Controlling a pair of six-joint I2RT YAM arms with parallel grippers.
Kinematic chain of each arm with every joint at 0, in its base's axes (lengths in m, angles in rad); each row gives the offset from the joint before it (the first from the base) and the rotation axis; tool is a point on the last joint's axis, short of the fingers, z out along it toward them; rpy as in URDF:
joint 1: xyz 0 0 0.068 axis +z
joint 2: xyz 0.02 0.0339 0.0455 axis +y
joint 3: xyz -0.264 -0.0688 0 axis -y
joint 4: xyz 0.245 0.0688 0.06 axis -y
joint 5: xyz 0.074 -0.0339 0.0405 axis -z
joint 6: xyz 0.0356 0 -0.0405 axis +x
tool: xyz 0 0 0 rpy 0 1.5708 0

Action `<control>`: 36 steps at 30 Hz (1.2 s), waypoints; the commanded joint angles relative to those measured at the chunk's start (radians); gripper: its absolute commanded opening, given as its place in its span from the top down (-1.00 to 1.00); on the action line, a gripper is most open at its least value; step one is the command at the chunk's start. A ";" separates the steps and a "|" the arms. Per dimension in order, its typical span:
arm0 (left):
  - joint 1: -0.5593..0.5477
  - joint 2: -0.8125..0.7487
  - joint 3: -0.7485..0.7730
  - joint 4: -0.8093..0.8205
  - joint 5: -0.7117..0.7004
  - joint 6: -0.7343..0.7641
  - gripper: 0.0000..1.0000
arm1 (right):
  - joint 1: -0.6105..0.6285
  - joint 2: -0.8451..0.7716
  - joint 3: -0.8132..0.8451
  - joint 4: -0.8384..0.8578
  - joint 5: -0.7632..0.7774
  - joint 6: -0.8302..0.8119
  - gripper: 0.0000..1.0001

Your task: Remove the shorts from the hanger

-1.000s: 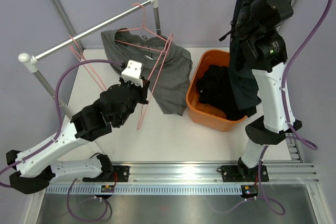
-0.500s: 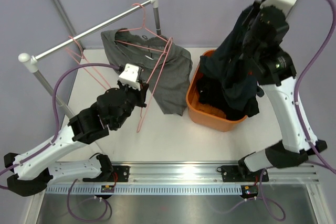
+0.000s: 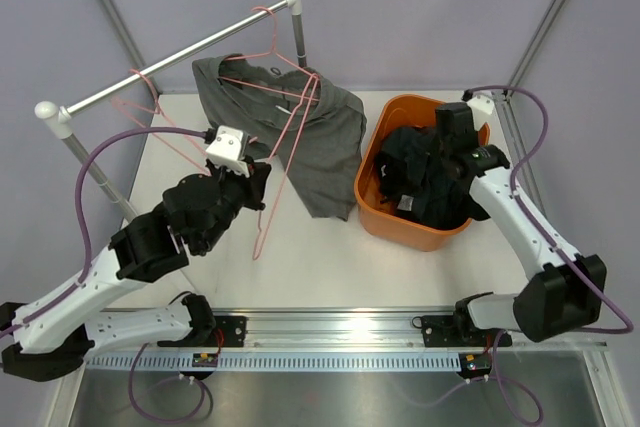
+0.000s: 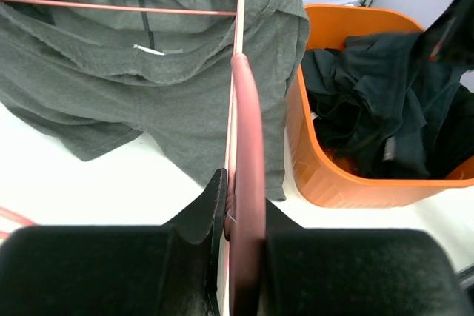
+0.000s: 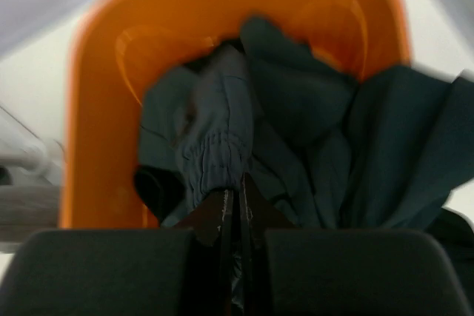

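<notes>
Mid-grey shorts (image 3: 335, 142) hang on a pink hanger (image 3: 287, 137) and drape onto the table; they also show in the left wrist view (image 4: 170, 94). My left gripper (image 3: 252, 179) is shut on a separate, bare pink hanger. My right gripper (image 3: 438, 159) is down in the orange basket (image 3: 372, 202), shut on the waistband of the dark navy shorts (image 5: 215, 146). Dark cloth (image 3: 425, 182) fills the basket; I cannot tell the black pair from the navy pair there.
A white clothes rail (image 3: 170, 67) on two posts crosses the back left, with the grey shorts' hanger hooked over it and a second pink hanger (image 3: 150, 107) hanging bare. The basket (image 4: 333, 183) stands just right of the grey shorts' hem.
My right arm has swung down from high above, carrying the navy shorts into the basket. My left arm has drawn a little left and toward the front with the hanger it holds.
</notes>
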 commanded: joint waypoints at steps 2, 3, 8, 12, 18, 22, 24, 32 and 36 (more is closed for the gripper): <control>0.002 -0.037 0.057 -0.013 -0.020 -0.035 1.00 | -0.046 0.095 -0.017 0.034 -0.268 0.110 0.73; 0.002 -0.042 0.060 -0.024 -0.026 -0.036 1.00 | -0.043 0.126 -0.019 0.043 -0.287 0.110 0.70; 0.002 -0.048 0.089 -0.086 -0.088 -0.067 1.00 | -0.044 0.084 -0.052 0.092 -0.309 0.119 -0.01; 0.002 -0.052 0.123 -0.194 -0.201 -0.133 1.00 | -0.044 0.028 -0.029 0.057 -0.287 0.100 -0.44; 0.002 -0.051 0.207 -0.368 -0.304 -0.216 1.00 | -0.044 -0.082 -0.033 0.037 -0.282 0.096 -0.64; 0.003 -0.007 0.310 -0.528 -0.361 -0.320 1.00 | -0.043 -0.122 -0.033 0.035 -0.310 0.094 -0.65; 0.003 -0.002 0.324 -0.580 -0.362 -0.345 1.00 | -0.044 -0.137 -0.026 0.026 -0.321 0.093 -0.65; 0.003 -0.036 0.290 -0.590 -0.263 -0.371 1.00 | -0.044 -0.168 -0.033 0.020 -0.358 0.087 -0.65; 0.003 -0.023 0.299 -0.556 -0.193 -0.357 1.00 | -0.044 -0.188 -0.044 0.016 -0.358 0.082 -0.65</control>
